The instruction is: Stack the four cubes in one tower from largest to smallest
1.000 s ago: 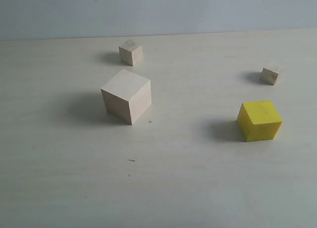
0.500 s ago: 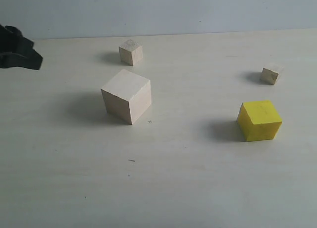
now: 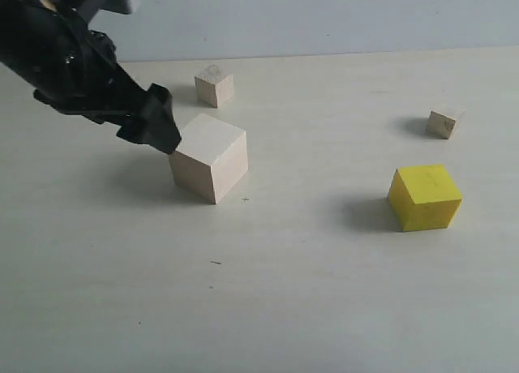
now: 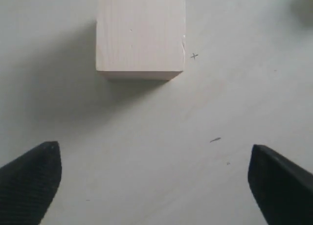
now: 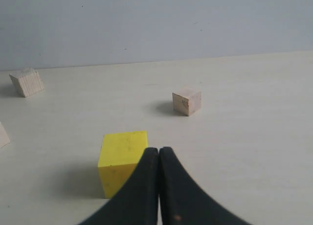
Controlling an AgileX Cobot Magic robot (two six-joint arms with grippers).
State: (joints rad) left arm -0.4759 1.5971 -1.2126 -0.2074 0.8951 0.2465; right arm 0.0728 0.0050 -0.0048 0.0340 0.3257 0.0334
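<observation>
The largest pale wood cube (image 3: 208,157) (image 4: 141,33) rests on the table left of centre. My left gripper (image 3: 154,122) hangs high above the table, still short of that cube, open wide, with nothing between its fingertips (image 4: 30,178). The yellow cube (image 3: 425,196) (image 5: 121,159) sits at the right. A smaller pale wood cube (image 3: 214,86) (image 5: 26,82) lies at the back. The tiny wood cube (image 3: 443,123) (image 5: 187,101) is at the far right. My right gripper (image 5: 159,154) is shut and empty, high above the table and short of the yellow cube; it does not show in the exterior view.
All four cubes stand apart on a pale tabletop (image 3: 292,292). A grey wall (image 3: 324,16) runs behind the table's far edge. The left arm (image 3: 57,57) reaches in from the upper left.
The left arm has swung in from the left edge toward the large wood cube. None of the cubes has moved.
</observation>
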